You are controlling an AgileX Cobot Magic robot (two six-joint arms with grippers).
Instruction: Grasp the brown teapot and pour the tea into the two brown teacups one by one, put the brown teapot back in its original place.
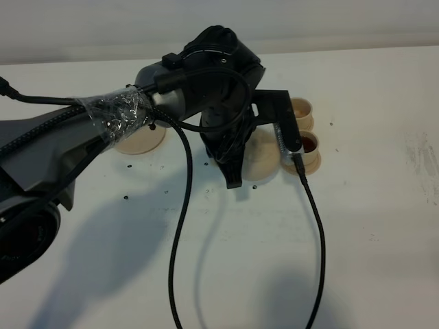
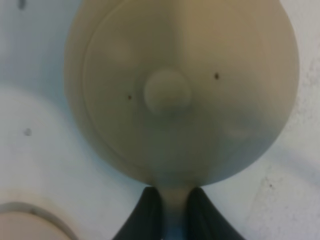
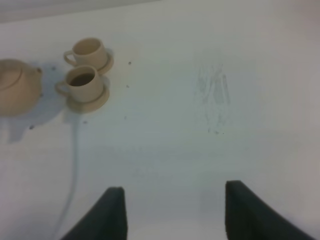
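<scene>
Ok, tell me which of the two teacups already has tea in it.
The teacup nearer the teapot: dark tea inside; the other teacup looks empty.

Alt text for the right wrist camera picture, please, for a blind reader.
A tan teacup holding dark tea and a second, seemingly empty teacup, each on a saucer, stand near the brown teapot on a white table. The right gripper is open, holding nothing.
</scene>
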